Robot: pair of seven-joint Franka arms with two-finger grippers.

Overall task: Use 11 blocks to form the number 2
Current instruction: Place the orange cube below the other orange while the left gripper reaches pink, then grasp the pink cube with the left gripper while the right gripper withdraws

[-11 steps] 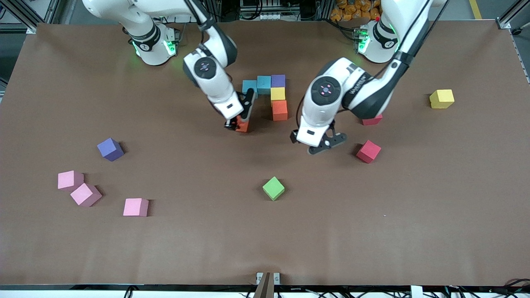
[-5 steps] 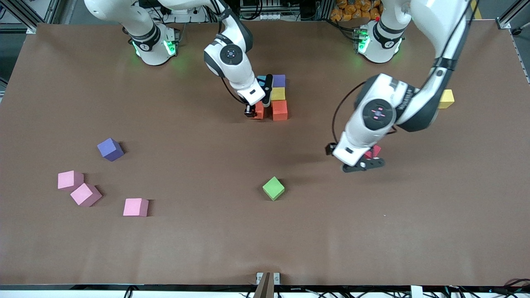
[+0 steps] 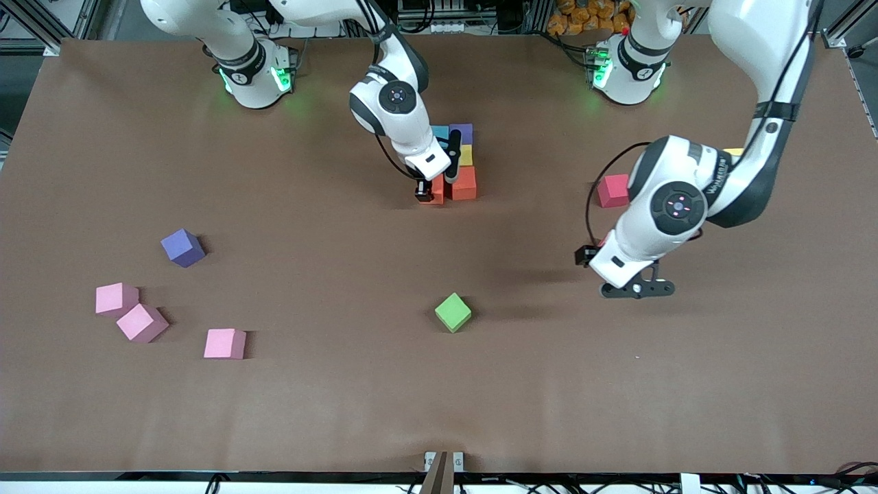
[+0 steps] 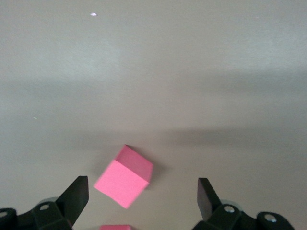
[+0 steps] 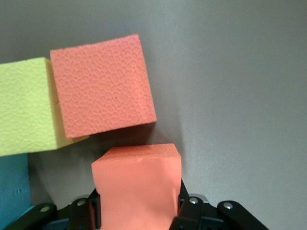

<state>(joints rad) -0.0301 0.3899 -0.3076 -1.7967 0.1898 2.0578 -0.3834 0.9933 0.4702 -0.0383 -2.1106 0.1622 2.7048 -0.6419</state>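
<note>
Presently: right gripper [image 3: 433,189] pinches an orange block [image 5: 136,184], just beside the orange block [image 3: 464,183] ending the cluster of blocks [image 3: 461,156], at its nine o'clock in the front view. Left gripper [image 3: 636,288], fingers spread, over a red block [image 4: 123,176]. Green block [image 3: 453,312] at the cluster's six o'clock, well apart.

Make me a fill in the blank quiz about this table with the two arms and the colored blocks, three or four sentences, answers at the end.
1. The right gripper is shut on an ____ block.
2. The left gripper hangs ____ over a red block.
3. The only green block lies nearer to the front camera than the ____ block in the built group.
4. The number of pink blocks toward the right arm's end is ____.

Answers: orange; open; yellow; three
</note>
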